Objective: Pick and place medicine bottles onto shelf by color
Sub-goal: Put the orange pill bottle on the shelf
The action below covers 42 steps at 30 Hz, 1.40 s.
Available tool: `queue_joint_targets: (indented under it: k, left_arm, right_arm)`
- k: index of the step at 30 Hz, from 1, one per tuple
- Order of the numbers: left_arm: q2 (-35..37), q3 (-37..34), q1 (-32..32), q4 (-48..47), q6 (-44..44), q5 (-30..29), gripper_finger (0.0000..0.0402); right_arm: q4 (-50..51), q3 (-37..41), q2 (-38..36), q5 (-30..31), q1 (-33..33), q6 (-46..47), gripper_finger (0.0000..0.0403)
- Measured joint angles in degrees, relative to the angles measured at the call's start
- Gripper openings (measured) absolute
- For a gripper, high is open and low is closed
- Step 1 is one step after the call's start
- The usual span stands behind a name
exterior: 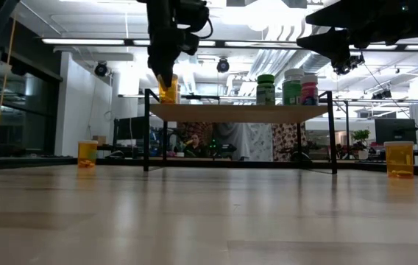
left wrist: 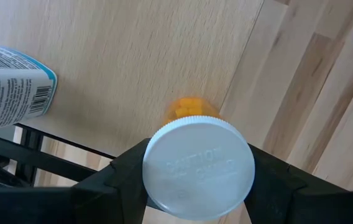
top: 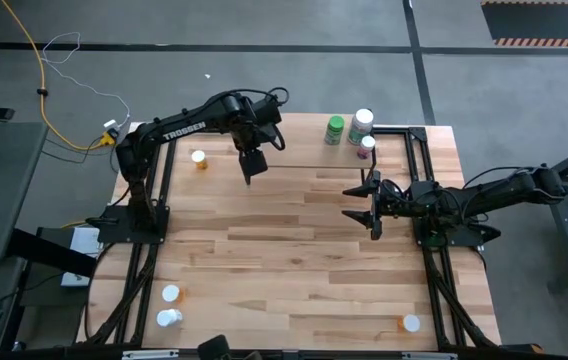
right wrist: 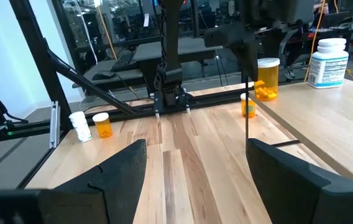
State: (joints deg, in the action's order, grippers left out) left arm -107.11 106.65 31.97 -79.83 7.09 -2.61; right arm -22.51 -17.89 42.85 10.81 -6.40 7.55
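Note:
My left gripper (top: 252, 165) stands over the left part of the shelf (exterior: 238, 112) and is shut on an orange bottle with a white cap (exterior: 168, 88). The bottle's base is level with the shelf top. On the shelf's right part stand a green bottle (top: 335, 129), a white bottle (top: 363, 125) and a pinkish one (top: 367, 145). My right gripper (top: 374, 205) hovers open above the table, right of centre, touching nothing. My left gripper (left wrist: 198, 168) pinches the orange bottle by its white cap (left wrist: 198, 163), one finger (left wrist: 123, 174) on each side of the cap. The fingers come from above, pointing down. The bottle is upright below them, its orange body (left wrist: 189, 109) over the shelf board. Whether the base rests on the board, I cannot tell.
One orange bottle (top: 199, 158) stands on the table left of the shelf. Two more bottles (top: 171, 293) (top: 169, 318) stand at the near left and one (top: 411, 323) at the near right. Black frame rails (top: 434, 260) run along both sides. The table's middle is bare wood.

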Motion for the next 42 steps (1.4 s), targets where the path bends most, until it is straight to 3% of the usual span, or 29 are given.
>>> queue_joint_targets:
  k: [7, 29, 42]
  left_arm:
    - [-0.1, 0.0, 0.0, 0.0, -0.9, -0.2, 0.0206]
    - [-0.2, -0.1, 0.0, 0.1, -1.4, -2.1, 0.0295]
    - [1.4, -0.1, 0.0, 0.3, -0.9, -3.1, 0.0302]
  right_arm:
    - [0.0, 0.0, 0.0, 0.0, 0.0, 0.1, 0.0267]
    - [0.0, 0.0, 0.0, 0.0, 0.0, 0.3, 0.0267]
    - [0.1, 0.0, 0.0, 0.0, 0.0, 0.0, 0.0267]
